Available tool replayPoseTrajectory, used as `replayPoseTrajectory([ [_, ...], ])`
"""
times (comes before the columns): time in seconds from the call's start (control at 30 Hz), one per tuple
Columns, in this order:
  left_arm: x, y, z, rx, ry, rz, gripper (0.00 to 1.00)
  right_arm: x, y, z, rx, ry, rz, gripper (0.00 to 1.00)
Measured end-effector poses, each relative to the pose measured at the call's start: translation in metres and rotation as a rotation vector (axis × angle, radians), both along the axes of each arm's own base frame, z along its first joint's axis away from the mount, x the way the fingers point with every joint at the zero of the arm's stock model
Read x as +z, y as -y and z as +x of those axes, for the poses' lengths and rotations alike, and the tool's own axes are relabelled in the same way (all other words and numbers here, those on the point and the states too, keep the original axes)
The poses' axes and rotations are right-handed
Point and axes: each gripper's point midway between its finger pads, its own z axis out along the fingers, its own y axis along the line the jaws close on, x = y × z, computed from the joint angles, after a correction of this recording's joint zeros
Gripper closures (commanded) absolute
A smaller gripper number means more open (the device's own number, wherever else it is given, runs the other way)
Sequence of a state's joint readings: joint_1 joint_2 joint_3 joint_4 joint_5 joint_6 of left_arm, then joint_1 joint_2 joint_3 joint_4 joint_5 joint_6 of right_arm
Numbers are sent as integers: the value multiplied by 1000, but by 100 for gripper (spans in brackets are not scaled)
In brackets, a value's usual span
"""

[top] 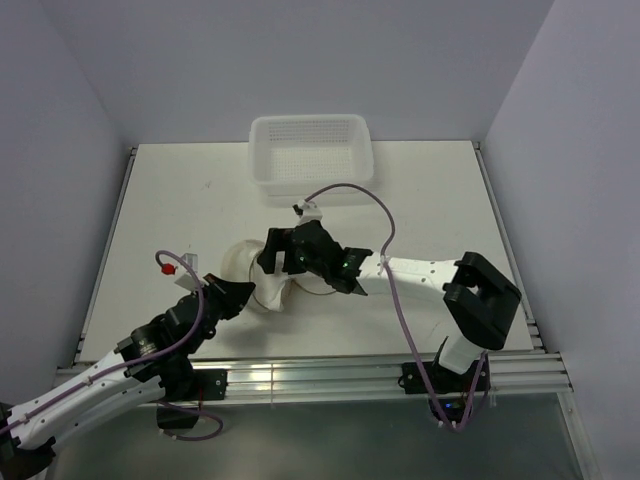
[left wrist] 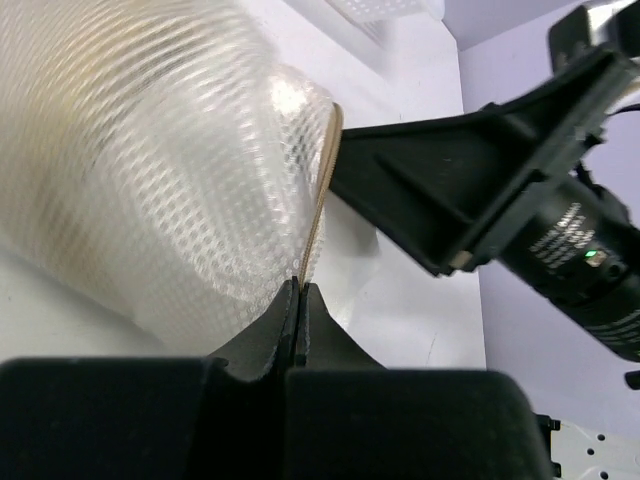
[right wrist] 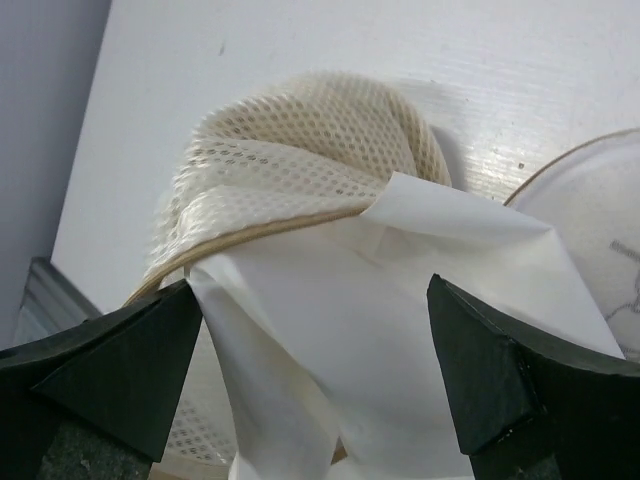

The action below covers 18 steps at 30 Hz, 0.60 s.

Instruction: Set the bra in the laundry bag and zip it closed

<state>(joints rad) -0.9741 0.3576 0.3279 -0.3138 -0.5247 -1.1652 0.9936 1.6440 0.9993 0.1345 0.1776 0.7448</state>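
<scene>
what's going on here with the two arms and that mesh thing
The left gripper is shut on the tan rim of the round white mesh laundry bag, holding it on the white table. The right gripper hovers open at the bag's mouth, over a smooth white cloth. No yellow bra is visible, and the bag looks unzipped.

robot arms: two, left arm at lower left, right arm at right
laundry bag: one, in the middle
basket: one, top middle
white cloth: one
</scene>
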Motion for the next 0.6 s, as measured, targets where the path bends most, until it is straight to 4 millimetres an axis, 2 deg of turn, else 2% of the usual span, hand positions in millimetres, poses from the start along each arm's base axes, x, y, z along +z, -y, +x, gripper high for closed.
replayPoseTrajectory([
  [0.1,0,-2,0,10,2,-1,100,14,4,-2,47,10,13,0],
  [0.33,1,-2,1,10,3,-3,100,16,11,-9,112,-8,-2,0],
  [0.4,1,-2,1,10,3,-3,100,22,20,-11,117,-1,7,0],
  [0.53,1,-2,1,10,4,-3,100,35,61,-1,60,24,35,1],
  [0.6,2,-2,1,9,6,-5,100,34,85,8,7,31,38,5],
])
